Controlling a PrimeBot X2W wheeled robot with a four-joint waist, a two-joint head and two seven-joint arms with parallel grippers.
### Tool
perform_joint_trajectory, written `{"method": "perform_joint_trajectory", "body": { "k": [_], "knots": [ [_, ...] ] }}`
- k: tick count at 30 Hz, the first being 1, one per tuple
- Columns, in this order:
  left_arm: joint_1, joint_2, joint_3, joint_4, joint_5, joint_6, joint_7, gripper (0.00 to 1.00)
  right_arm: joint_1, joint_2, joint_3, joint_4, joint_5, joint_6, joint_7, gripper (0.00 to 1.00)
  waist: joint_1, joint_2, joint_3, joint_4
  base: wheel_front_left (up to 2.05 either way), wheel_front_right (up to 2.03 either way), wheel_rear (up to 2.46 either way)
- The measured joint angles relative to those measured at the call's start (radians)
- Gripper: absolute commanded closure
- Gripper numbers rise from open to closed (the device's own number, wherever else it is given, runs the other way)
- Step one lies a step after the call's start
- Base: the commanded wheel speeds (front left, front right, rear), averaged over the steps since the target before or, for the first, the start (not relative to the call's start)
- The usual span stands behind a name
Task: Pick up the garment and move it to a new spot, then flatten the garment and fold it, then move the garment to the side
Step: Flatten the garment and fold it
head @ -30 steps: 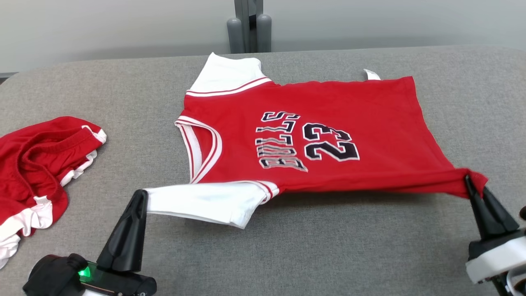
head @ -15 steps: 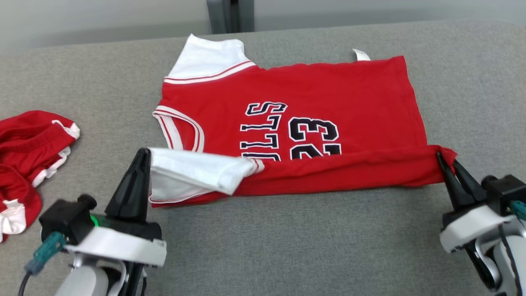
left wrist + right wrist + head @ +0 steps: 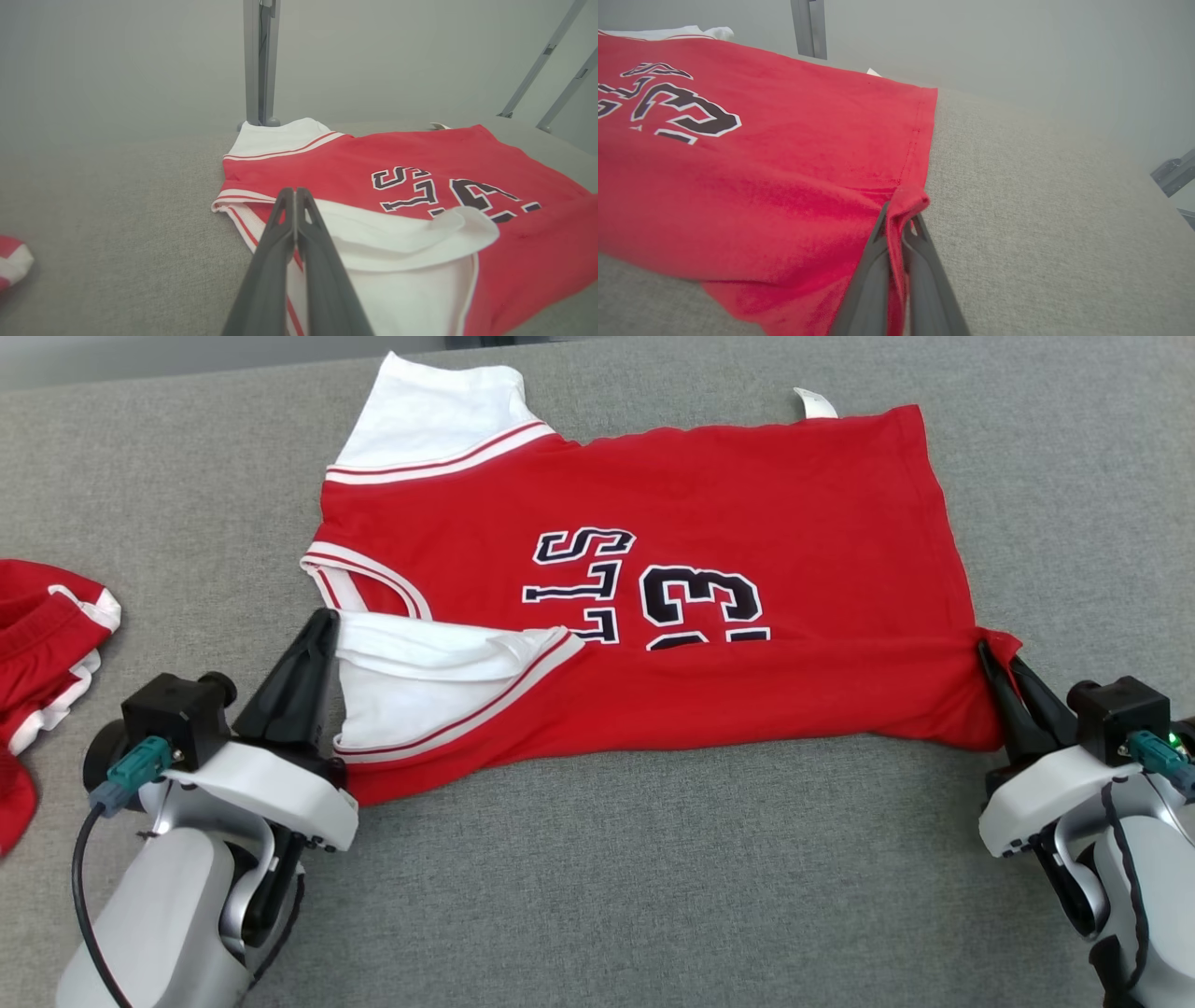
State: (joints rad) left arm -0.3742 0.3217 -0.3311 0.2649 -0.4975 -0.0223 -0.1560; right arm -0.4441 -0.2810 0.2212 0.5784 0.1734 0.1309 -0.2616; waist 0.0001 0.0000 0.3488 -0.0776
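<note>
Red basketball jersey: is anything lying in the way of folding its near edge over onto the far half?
Nothing visible. The red jersey with white sleeves has bare cloth across its far half; the other red garment lies apart, to its left.

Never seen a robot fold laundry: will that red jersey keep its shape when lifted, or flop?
Probably floppy: the red jersey droops and wrinkles between its two pinched corners. Likely light: thin fingers alone hold its edge up. Probably won't slide much on the rough grey surface.
</note>
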Motion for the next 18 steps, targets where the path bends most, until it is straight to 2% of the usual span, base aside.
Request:
{"method": "perform_joint_trajectory", "body": {
  "k": [7,8,9,10,11,12,13,14,18],
  "knots": [
    [-0.068,0.01,-0.023,0.093,0.051,-0.011,-0.055,1.0,-0.019,0.017,-0.004,-0.003,-0.012,0.0,0.0,1.0,0.0,0.0,0.009,-0.002,0.0,0.0,0.0],
    [-0.071,0.009,-0.026,0.105,0.057,-0.012,-0.057,1.0,-0.018,0.019,-0.004,-0.002,-0.016,0.0,0.0,0.95,-0.0001,0.0,0.007,-0.002,0.0,0.0,0.0],
    [-0.073,0.008,-0.028,0.121,0.06,-0.012,-0.061,1.0,-0.018,0.02,-0.004,0.001,-0.016,0.0,0.0,0.81,0.0,0.0,0.004,-0.002,0.0,0.0,0.0],
    [-0.078,0.007,-0.03,0.138,0.064,-0.011,-0.065,1.0,-0.018,0.021,-0.007,0.003,-0.016,0.0,0.0,0.61,0.0,0.0,0.002,-0.002,0.0,0.0,0.0],
    [-0.078,0.007,-0.03,0.138,0.064,-0.011,-0.065,1.0,-0.018,0.021,-0.007,0.003,-0.016,0.0,0.0,0.34,0.0,0.0,0.002,-0.002,0.0,0.0,0.0],
    [-0.083,0.005,-0.03,0.151,0.065,-0.01,-0.067,0.78,-0.017,0.023,-0.012,0.003,-0.016,0.0,0.0,0.0,0.0,0.0,-0.002,-0.002,0.0,0.0,0.0],
    [-0.087,0.002,-0.031,0.165,0.065,-0.01,-0.071,0.58,-0.016,0.024,-0.018,0.0,-0.016,0.0,0.0,0.0,-0.0001,0.0,-0.007,-0.002,0.0,0.0,0.0],
    [-0.088,-0.002,-0.029,0.174,0.065,-0.01,-0.075,0.01,-0.013,0.025,-0.025,-0.011,-0.018,0.0,0.0,0.0,-0.0001,0.0,-0.012,-0.002,0.0,0.0,0.0],
    [-0.095,-0.005,-0.017,0.175,0.072,0.013,-0.088,0.0,0.016,0.031,-0.068,-0.076,-0.04,0.0,0.0,0.0,0.0,0.0,-0.035,0.0,0.0,0.0,0.0]
  ]
}}
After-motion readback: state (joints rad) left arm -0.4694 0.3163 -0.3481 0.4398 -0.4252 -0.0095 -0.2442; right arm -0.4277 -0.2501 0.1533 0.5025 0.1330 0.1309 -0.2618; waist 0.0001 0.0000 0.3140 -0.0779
